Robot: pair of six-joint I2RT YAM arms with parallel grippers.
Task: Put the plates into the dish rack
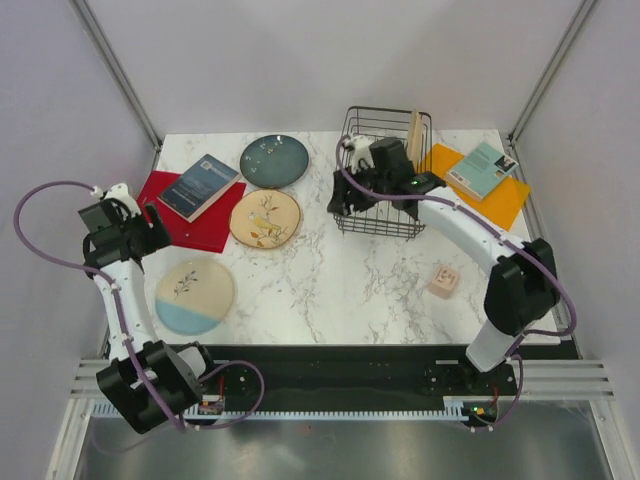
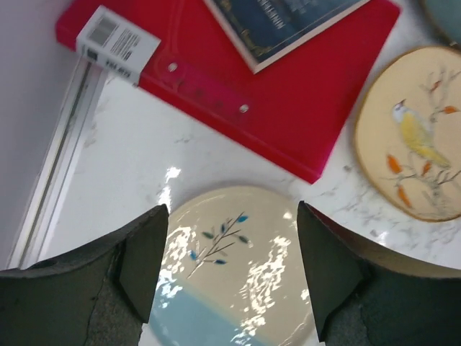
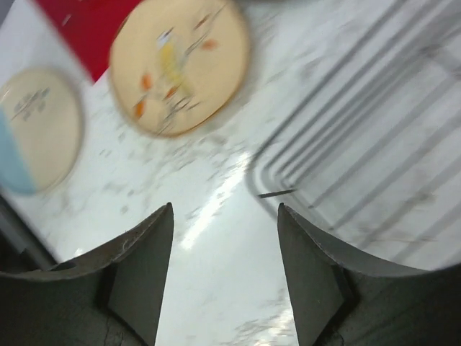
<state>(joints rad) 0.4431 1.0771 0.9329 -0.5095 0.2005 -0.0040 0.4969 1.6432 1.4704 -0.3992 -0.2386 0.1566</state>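
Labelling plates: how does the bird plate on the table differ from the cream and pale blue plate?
The bird plate is all cream with a yellow bird on a branch; the cream and pale blue plate has a blue band and a leafy sprig. The bird plate lies nearer the dish rack than the other. Both are round and lie flat.

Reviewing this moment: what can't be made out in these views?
Top view: the pale plate standing in the dish rack is edge-on, design unreadable; the right arm covers the rack's left side.
Right wrist: bird plate smeared by blur.
Left wrist: blue-and-cream plate cut off at the bottom edge.
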